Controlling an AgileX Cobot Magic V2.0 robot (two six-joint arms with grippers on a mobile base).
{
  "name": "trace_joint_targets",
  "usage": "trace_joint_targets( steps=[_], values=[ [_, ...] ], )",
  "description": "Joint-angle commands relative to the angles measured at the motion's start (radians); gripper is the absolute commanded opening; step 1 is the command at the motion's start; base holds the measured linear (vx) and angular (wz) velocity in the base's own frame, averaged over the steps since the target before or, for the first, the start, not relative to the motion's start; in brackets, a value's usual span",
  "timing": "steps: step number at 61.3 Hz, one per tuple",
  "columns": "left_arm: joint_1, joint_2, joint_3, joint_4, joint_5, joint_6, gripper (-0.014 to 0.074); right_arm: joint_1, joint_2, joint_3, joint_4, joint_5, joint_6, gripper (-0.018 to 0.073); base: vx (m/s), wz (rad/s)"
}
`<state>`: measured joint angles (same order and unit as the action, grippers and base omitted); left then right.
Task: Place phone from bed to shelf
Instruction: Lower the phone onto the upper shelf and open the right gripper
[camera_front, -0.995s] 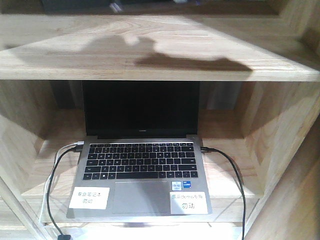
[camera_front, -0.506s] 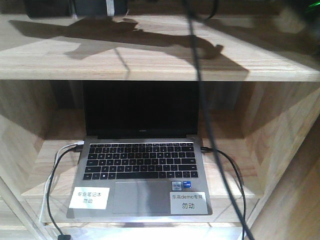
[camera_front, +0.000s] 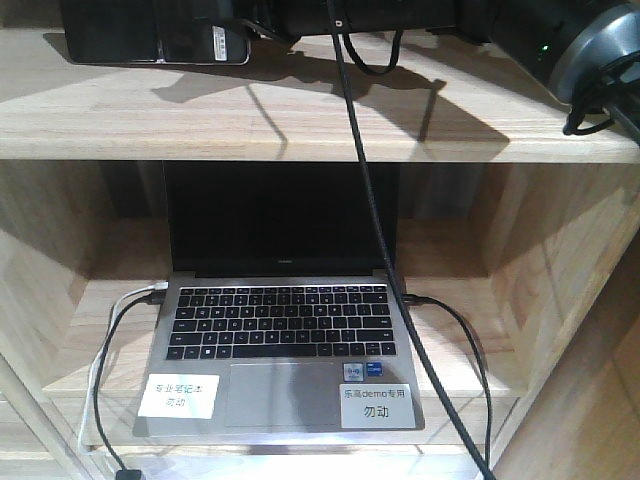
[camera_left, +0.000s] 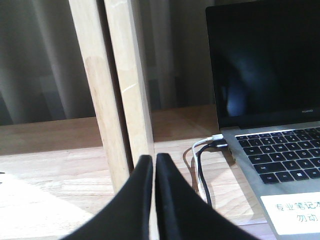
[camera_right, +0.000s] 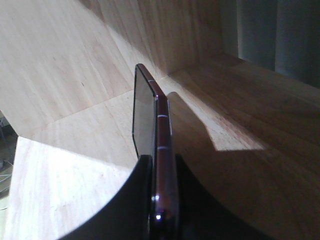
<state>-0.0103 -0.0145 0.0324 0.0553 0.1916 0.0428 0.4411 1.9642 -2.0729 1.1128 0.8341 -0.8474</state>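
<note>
1. While clamped edge-on between the two black fingers of the right end effector (camera_right: 161, 200), the phone (camera_right: 150, 130) points away from the wrist camera toward the corner where pale-wood panels meet; its pinkish edge faces up and its dark glass faces the left of that frame.
2. Seen from the front view, the phone (camera_front: 155, 40) sits at the upper left of the frame, flat side to the camera, its white sticker toward its right end, above the top plank of the shelf (camera_front: 300, 125); whether it touches the wood cannot be told.
3. Compared with half a second ago, the phone and the dark right arm (camera_front: 560, 45) have come much further into the top of the frame, where before mostly shadow and a cable (camera_front: 375, 230) showed.
4. Lower down, the shelf's compartment holds an open grey laptop (camera_front: 280, 350) with a black screen, two white labels and cables plugged in at both sides.
5. At the bottom of the left wrist view, the left end effector (camera_left: 154, 200) has its fingers pressed together with nothing between them, before an upright shelf post (camera_left: 120, 85).
</note>
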Motion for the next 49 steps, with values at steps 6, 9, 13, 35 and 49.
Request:
trace_joint_targets(
  steps=[6,9,13,35,49],
  values=[
    [-0.002,-0.01,-0.026,-0.005,-0.073,-0.004,0.0001,-0.002,-0.048,-0.033,0.047,-0.036,-0.015,0.0004,0.0,0.0],
    [-0.002,-0.01,-0.026,-0.005,-0.073,-0.004,0.0001,-0.002,-0.048,-0.033,0.047,-0.036,-0.015,0.0008,0.0,0.0],
    [-0.002,-0.01,-0.026,-0.005,-0.073,-0.004,0.0001,-0.002,-0.048,-0.033,0.047,-0.038,-0.015,0.0015,0.0,0.0],
    [-0.002,-0.01,-0.026,-0.005,-0.073,-0.004,0.0001,-0.002,-0.048,-0.033,0.04,-0.051,-0.015,0.0167,0.0,0.0],
    [-0.002,-0.01,-0.026,-0.005,-0.073,-0.004,0.0001,-0.002,-0.048,-0.033,0.04,-0.095,-0.016,0.0428,0.0,0.0]
  ],
)
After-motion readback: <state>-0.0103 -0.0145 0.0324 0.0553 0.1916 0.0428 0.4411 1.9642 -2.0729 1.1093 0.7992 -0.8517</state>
